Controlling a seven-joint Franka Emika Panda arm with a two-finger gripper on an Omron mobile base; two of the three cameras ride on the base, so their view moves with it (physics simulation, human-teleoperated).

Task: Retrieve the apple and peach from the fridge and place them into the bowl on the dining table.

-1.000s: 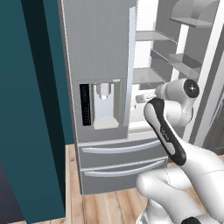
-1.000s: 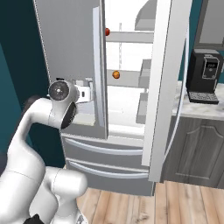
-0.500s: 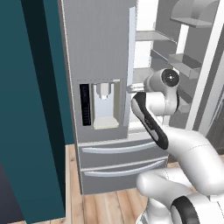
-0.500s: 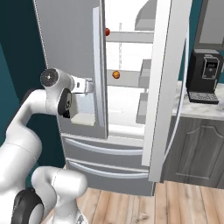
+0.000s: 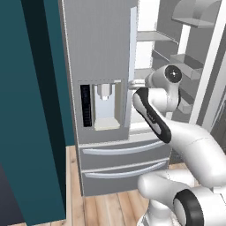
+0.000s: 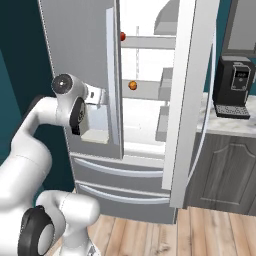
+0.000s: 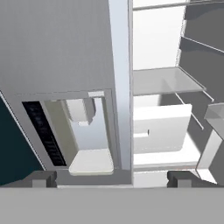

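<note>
- Left base view: one tall grey metallic French-door fridge [image 5: 99,88] stands upright, its long axis vertical, with its left door shut and its right door swung out. That shut door carries one water dispenser panel [image 5: 101,106] with a dark control strip. Two flat drawers [image 5: 123,163] with long pale handles lie below the panel, one above the other. The white arm's wrist reaches up to the shut door's inner edge, beside the dispenser; the gripper itself is visible to the left of the wrist there.
- Right base view: two small round fruits sit inside the fridge's white interior. The red apple [image 6: 123,36] rests on the upper shelf, just behind the shut door's edge. The orange-brown peach [image 6: 132,85] sits on the shelf below, slightly further from that edge. One long pale handle [image 6: 112,80] runs vertically down the shut door. A black coffee machine [image 6: 234,87] stands on a marble-topped counter [image 6: 227,129], well beyond the open door.
- Hand view: the two-finger gripper [image 7: 111,177] has its dark tips spread wide, one below the dispenser, the other below the open compartment, pinching nothing. The shut door's edge rises between them. One pale translucent shelf [image 7: 164,81] and one white bin [image 7: 162,129] lie inside the fridge.
</note>
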